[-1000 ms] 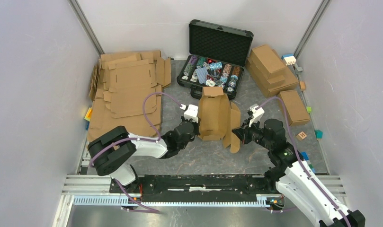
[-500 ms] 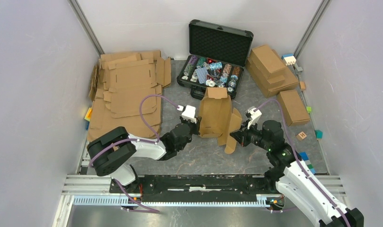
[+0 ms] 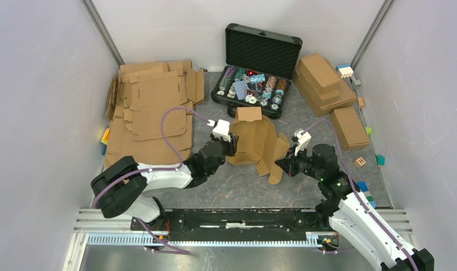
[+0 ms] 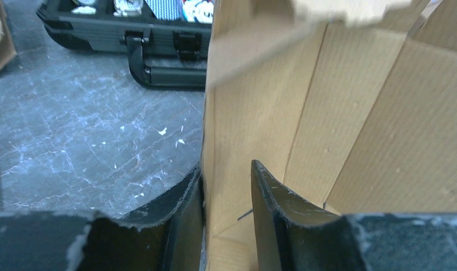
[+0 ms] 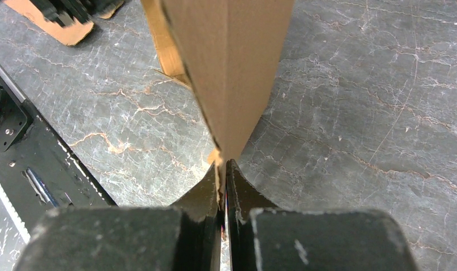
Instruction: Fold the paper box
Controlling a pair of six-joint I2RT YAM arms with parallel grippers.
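1. The grey marbled bench [image 3: 237, 189] carries everything, with both arm bases at its near edge.
2. A loose pile of flat cardboard sheets [image 3: 152, 113] covers the far-left part of the bench.
3. The left arm [image 3: 164, 175] reaches in from the left to the paper box [image 3: 251, 141]. In the left wrist view its jaws stand partly open on either side of an upright wall of the box [image 4: 327, 113]. The card edge lies against one finger [image 4: 186, 220] and clear of the other, so nothing is clamped.
4. The right arm [image 3: 356, 214] reaches in from the right. Its jaws are closed tight on the thin edge of a side flap of the box [image 5: 231, 56], and the card rises straight up from between the fingertips.
5. An open black case [image 3: 262, 51] of chips [image 3: 251, 87] sits at the far middle, its foam-lined lid upright.
6. A stack of closed cardboard boxes [image 3: 322, 82] lies at the far right, with one more closed box [image 3: 350, 127] just in front of it.
7. The paper box stands half folded at mid-bench, between the two arms and just in front of the case. Its panels are raised and leaning, and a tab at its top points toward the case.
8. Small coloured blocks [image 3: 380, 160] lie along the right edge.
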